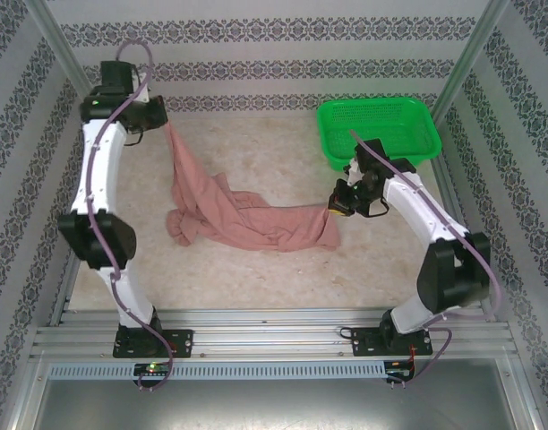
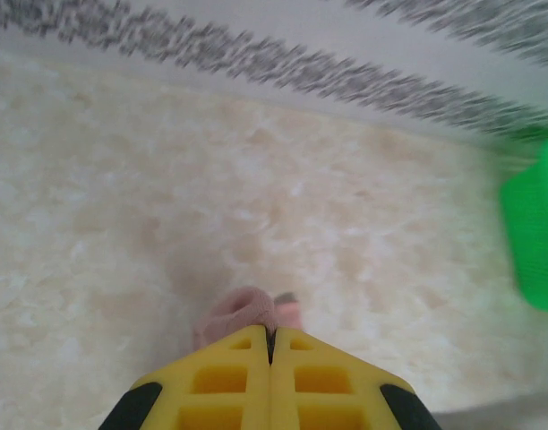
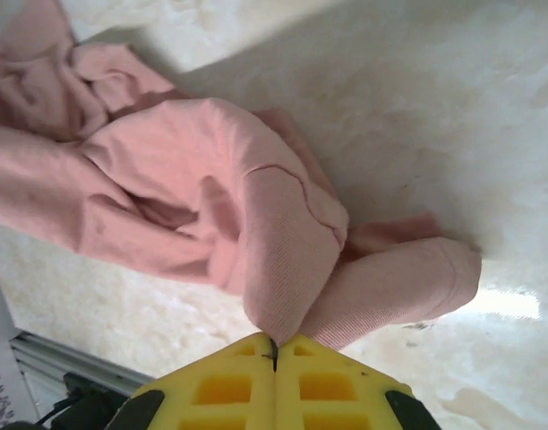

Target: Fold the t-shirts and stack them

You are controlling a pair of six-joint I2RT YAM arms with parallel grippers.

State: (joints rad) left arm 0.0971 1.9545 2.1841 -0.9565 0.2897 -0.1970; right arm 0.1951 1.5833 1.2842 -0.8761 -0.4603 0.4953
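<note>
And there's the dusty salmon-pink, soft-cloth, short-sleeved t-shirt [image 1: 247, 224], crumpled and strung out across the middle of the pale, marbled beige tabletop [image 1: 256, 278]. Most of it sits in a rumpled heap on the surface.

Its left end rises off the table in a narrow, drawn-up strip to the left gripper [image 1: 163, 124], high at the far left. From the left wrist, that gripper [image 2: 270, 333] has its yellow fingers pressed tight together. A small nub of pink cloth [image 2: 243, 313] pokes out just past the tips. So that pincer is clamped on the shirt.

Over to the other end! The right gripper [image 1: 333, 208] sits low at the shirt's right edge. The right wrist view shows it [image 3: 274, 343] closed too, yellow fingers meeting on a fold of the pink fabric [image 3: 211, 206]. A hemmed sleeve [image 3: 408, 282] flops out to one side of the pinch, and wrinkled cloth trails away behind it. Both ends gripped, the middle sagging onto the table between them.

Beyond the right gripper, in the far right corner, stands a bright green plastic mesh basket [image 1: 374, 102], rectangular and apart from the shirt. It shows as a green blur at the right edge of the left wrist view [image 2: 534, 233]. Grey-patterned striped walls [image 1: 283, 36] close in the table on three sides.
</note>
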